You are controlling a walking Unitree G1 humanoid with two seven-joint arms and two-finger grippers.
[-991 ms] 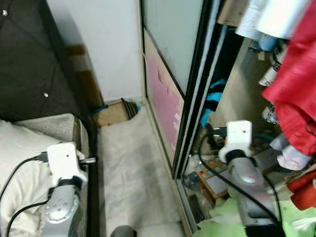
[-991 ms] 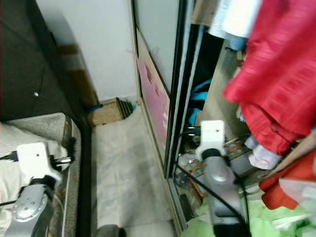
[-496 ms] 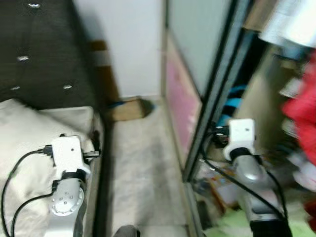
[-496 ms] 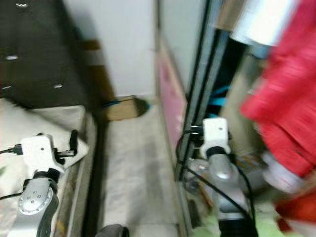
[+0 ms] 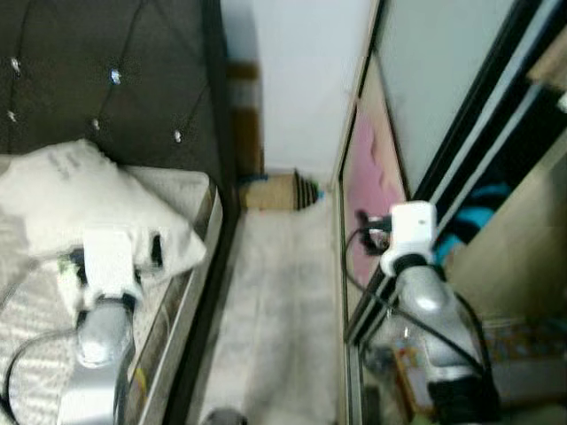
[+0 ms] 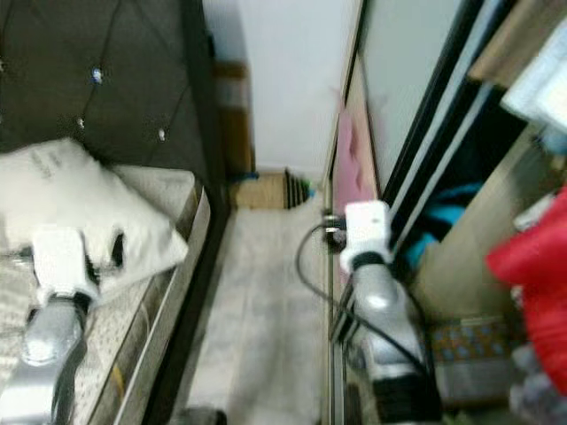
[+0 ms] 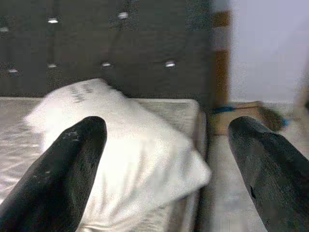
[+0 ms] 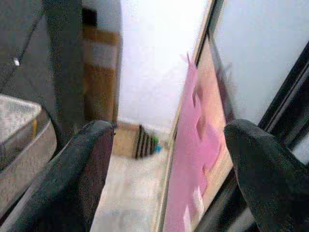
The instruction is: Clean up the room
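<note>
Tools came first: the left tool (image 7: 164, 159) was raised over the near edge of the bed (image 5: 177, 292), its two black fingers (image 7: 63, 179) spread wide with nothing between them, pointing toward the white pillow (image 5: 89, 208) and the dark tufted headboard (image 5: 106, 80) beyond it. The right tool (image 8: 169, 164) was held up at the same height on the right, beside the wardrobe's sliding door (image 5: 425, 80), its fingers (image 8: 263, 179) likewise wide apart and empty, aimed down the aisle toward the far wall (image 5: 292, 71).

Between the bed's dark side rail on the left and the door track on the right ran a narrow strip of pale floor (image 5: 275, 301), open from the near end to the far wall. A pink sheet (image 8: 193, 159) covered the lower panel of the sliding door along the aisle's right edge. At the far end of the floor, against the wall, lay a flat brown cardboard box (image 5: 270, 190) with a dark striped item (image 5: 307, 190) just beside it; what that item was could not be told.

Right of the door the wardrobe stood open, with something blue (image 5: 469, 221) inside and red clothing (image 6: 532, 292) hanging nearer. The pillow lay tilted on the mattress, near the headboard.
</note>
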